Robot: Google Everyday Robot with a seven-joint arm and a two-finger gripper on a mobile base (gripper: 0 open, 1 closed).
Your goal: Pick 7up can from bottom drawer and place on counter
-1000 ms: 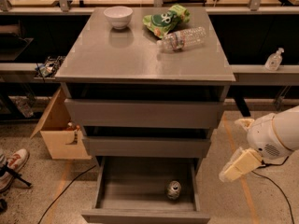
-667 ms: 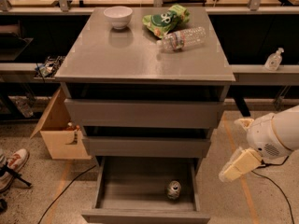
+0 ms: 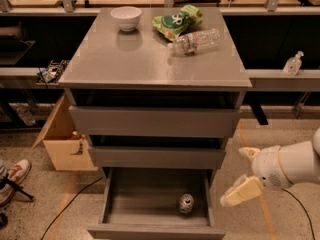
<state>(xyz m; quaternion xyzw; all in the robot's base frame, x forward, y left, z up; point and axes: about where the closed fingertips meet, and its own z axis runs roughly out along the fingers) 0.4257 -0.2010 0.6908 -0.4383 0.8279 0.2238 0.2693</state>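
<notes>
The 7up can [image 3: 186, 203] stands upright in the open bottom drawer [image 3: 125, 204], near the drawer's right front corner, silver top showing. My gripper [image 3: 233, 177] hangs to the right of the drawer, outside it and a little above the can's level. It is open, with its cream fingers [image 3: 241, 192] spread apart and nothing between them. The counter [image 3: 150, 59] is the glossy grey top of the cabinet, well above the gripper.
On the counter stand a white bowl [image 3: 126, 18], a green snack bag [image 3: 177, 20] and a lying clear water bottle [image 3: 195, 41]. Two upper drawers [image 3: 155, 121] jut out slightly over the bottom one. A cardboard box [image 3: 62, 144] sits left of the cabinet, and cables run on the floor.
My gripper has moved down and to the left, closer to the drawer's right side. The can and the drawer have not moved.
</notes>
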